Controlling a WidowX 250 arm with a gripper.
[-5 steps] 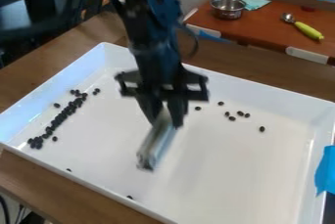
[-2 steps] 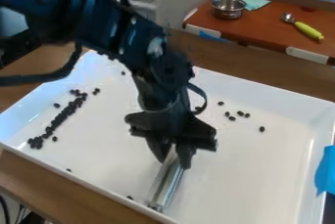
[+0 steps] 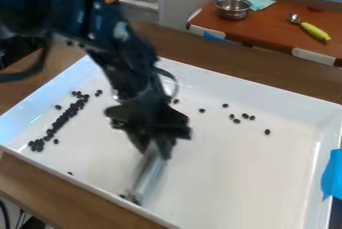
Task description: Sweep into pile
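One blade sits pinched in the gripper, fingers closed round its top end, lower end down by the tray's near wall. One stray bean lies just beside that lower end. Main pile, really a long strip of beans, is left of the gripper; more strays lie right of it, and one bean is left and nearer the camera.

Step looks like pushing the near strays left to the pile. To do it well: keep the blade's edge flat on the tray floor, broad face toward the pile, press lightly, go slow so beans don't roll round the ends, and avoid scraping the wall.

White tray with raised walls, on a wooden table. Blue tape on the wall right of the gripper. Beyond the gripper, a reddish counter holds a metal pot, cloth and spoon.
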